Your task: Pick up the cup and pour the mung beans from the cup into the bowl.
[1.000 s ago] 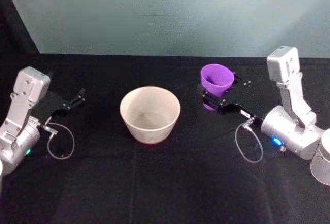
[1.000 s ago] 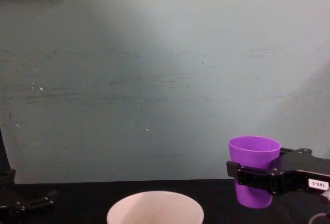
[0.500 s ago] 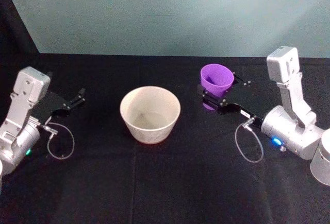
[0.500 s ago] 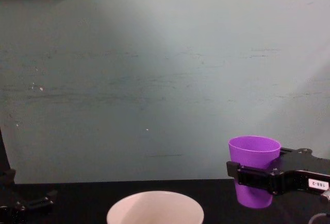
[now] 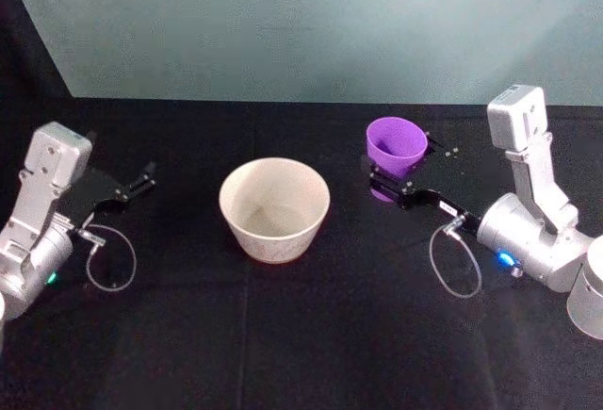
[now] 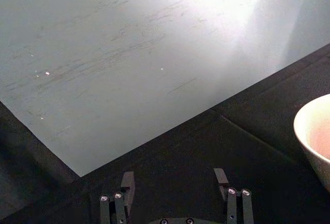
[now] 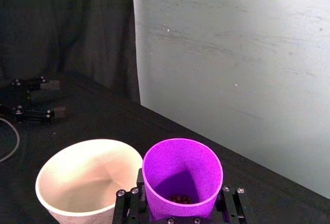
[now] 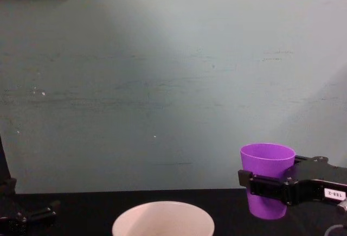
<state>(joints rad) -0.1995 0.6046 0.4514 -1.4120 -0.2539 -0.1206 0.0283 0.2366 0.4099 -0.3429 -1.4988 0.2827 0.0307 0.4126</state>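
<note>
1. Clamping the purple cup (image 5: 396,142) upright between its fingers, the right gripper (image 5: 399,167) sits on the right.
2. Mung beans (image 7: 180,199) lie in the cup's bottom.
3. The cream bowl (image 5: 273,236) stands apart, left of the cup and slightly nearer. Pouring likely needs a leftward carry and tilt.
4. The left gripper (image 5: 141,180) rests at the left, spread wide and empty.

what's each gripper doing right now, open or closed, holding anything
Left gripper: jaws open, holding nothing.
Right gripper: jaws closed on the small bright purple plastic cup.
</note>
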